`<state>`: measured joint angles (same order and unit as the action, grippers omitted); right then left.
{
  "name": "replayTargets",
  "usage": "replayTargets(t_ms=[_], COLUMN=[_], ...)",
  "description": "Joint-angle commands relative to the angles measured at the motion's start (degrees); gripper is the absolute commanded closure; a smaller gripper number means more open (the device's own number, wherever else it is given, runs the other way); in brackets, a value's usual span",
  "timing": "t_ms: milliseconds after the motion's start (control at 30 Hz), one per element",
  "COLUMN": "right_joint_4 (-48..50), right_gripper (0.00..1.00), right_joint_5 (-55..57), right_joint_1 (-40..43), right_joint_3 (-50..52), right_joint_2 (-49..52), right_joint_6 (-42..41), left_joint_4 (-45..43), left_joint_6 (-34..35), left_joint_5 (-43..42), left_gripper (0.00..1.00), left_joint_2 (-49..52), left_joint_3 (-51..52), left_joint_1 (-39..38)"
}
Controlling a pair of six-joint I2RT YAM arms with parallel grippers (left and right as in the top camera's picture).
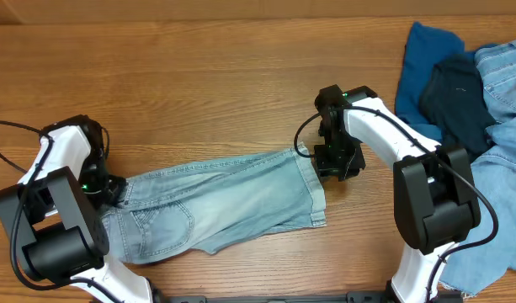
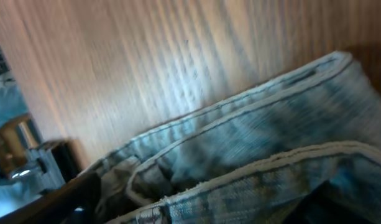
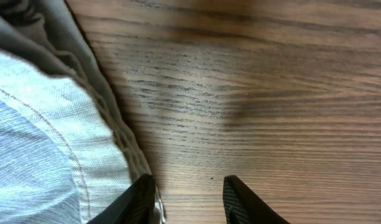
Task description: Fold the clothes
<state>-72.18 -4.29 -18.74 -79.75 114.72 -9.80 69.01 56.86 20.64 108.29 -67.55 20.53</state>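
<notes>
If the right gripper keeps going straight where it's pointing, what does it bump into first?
Probably the bare wooden table: the right gripper points down at it, fingers open. One finger is right beside the pale jeans edge, so it might brush that too; depth is hard to judge.

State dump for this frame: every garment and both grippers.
pale denim jeans: laid out flat, back pocket up, one end at each gripper.
royal blue garment: crumpled in the pile.
dark navy garment: crumpled, lying on the royal blue one.
light denim garment: bunched at the right edge.
left gripper: at the jeans' waistband; open or shut unclear.
right gripper: open, at the jeans' hem.
</notes>
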Motion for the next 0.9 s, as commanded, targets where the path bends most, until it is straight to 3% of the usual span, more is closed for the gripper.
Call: replayTargets(t_ms=[0, 167, 333, 467, 533, 633, 867], right_joint_4=[0.04, 0.22, 1.79, 5.31, 7.1, 7.8, 7.39], right_gripper=[0.6, 0.61, 0.62, 0.62, 0.61, 0.61, 0.61], right_joint_5=[-0.5, -0.5, -2.75, -3.5, -3.56, -7.78, -11.56], right_joint_1=[0.02, 0.02, 0.02, 0.13, 0.13, 0.13, 0.28], right_joint_3=[-0.07, -0.07, -0.07, -0.09, -0.09, -0.11, -0.11], right_joint_2=[0.2, 0.2, 0.17, 0.07, -0.07, -0.74, -2.71], right_joint_6=[0.48, 0.46, -0.81, -2.93, -3.72, -2.16, -2.14], left_joint_4=[-4.68, -15.19, -34.67, -49.24, -52.17, -49.96, -34.1], left_joint_6=[0.44, -2.97, -17.68, -29.22, -33.51, -40.54, -40.59], left_joint_5=[3.28, 2.47, -1.95, -14.71, -19.65, -19.85, -18.67], left_gripper=[0.09, 0.1, 0.2, 0.17, 0.13, 0.13, 0.07], left_joint_2=[0.35, 0.48, 1.11, 1.11, 1.11, 0.76, -4.07], left_joint_3=[2.58, 9.01, 9.18, 9.14, 9.11, 6.6, -8.48], left_joint_1=[0.92, 0.39, -2.97, -5.66, -7.45, -9.03, -8.87])
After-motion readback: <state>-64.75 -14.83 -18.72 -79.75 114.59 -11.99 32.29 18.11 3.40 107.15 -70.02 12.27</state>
